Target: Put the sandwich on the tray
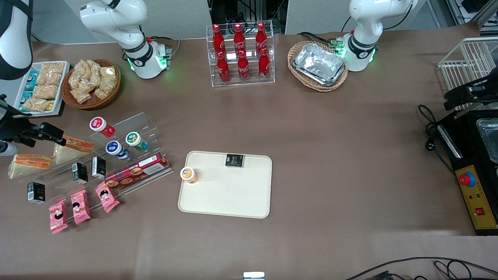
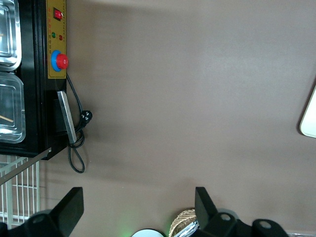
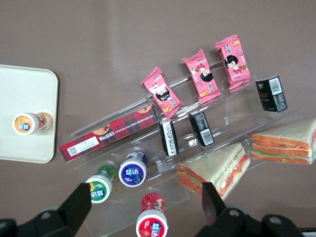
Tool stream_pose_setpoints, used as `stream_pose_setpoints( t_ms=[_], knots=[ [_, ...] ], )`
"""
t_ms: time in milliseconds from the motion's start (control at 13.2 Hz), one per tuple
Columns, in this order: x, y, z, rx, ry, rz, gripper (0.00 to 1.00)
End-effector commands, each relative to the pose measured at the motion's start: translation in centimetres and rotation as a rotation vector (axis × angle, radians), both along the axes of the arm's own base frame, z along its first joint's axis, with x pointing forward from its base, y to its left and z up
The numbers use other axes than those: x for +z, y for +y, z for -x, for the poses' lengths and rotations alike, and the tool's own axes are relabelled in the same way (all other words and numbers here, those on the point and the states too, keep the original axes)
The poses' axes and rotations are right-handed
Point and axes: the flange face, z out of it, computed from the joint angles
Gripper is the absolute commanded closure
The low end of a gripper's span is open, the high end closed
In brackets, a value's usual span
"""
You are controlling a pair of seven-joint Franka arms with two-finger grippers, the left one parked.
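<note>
Two wrapped wedge sandwiches lie at the working arm's end of the table. The sandwich (image 1: 73, 148) (image 3: 213, 170) rests on the clear acrylic stand; the second wedge (image 1: 29, 165) (image 3: 285, 143) lies beside it, nearer the table's end. My gripper (image 1: 53, 135) (image 3: 146, 200) hovers above the stand, open and holding nothing; one finger (image 3: 211, 201) is by the sandwich's edge. A red-capped bottle (image 3: 152, 222) lies below the gap. The cream tray (image 1: 233, 194) (image 3: 27, 84) sits mid-table, carrying an orange-capped bottle (image 1: 189, 175) and a small black box (image 1: 234, 160).
The acrylic stand (image 1: 134, 124) also holds blue- and green-capped bottles (image 1: 116, 149), black cartons (image 1: 79, 172), a red tartan biscuit box (image 1: 136, 173) and pink snack packs (image 1: 79, 206). A cola rack (image 1: 241, 54), snack basket (image 1: 91, 81) and foil-tray basket (image 1: 319, 64) stand farther back. A black machine (image 1: 472, 171) occupies the parked arm's end.
</note>
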Motion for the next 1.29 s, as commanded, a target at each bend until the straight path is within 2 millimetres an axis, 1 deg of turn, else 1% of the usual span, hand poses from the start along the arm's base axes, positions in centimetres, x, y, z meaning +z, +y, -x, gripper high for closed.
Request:
stream_pose_setpoints(
  t_ms=[0, 152, 227, 379, 455, 530, 606, 682, 758, 909, 985, 1061, 1212],
  knots=[
    [0.3, 0.1, -0.2, 0.003, -0.003, -0.012, 0.00],
    [0.6, 0.2, -0.3, -0.013, -0.013, -0.014, 0.00],
    [0.7, 0.0, -0.3, -0.047, -0.020, -0.012, 0.00],
    [1.1, -0.2, -0.5, -0.192, -0.037, -0.009, 0.00],
    [1.0, -0.3, -0.5, -0.222, -0.038, 0.000, 0.00],
    [1.1, -1.1, -0.5, -0.256, -0.040, -0.006, 0.00],
    [1.5, -2.4, -0.3, -0.334, -0.049, -0.013, 0.00],
    [2.0, -2.7, -0.3, -0.404, -0.058, -0.014, 0.00],
    [2.2, -3.4, -0.3, -0.434, -0.061, -0.009, 0.00],
    [2.0, -5.5, 0.3, -0.524, -0.046, -0.022, 0.00],
    [1.7, -6.3, 0.7, -0.620, -0.023, -0.025, 0.00],
    [1.4, -6.9, 0.8, -0.705, -0.013, -0.027, 0.00],
    [0.7, -8.6, 0.9, -0.846, -0.006, -0.025, 0.00]
  ],
)
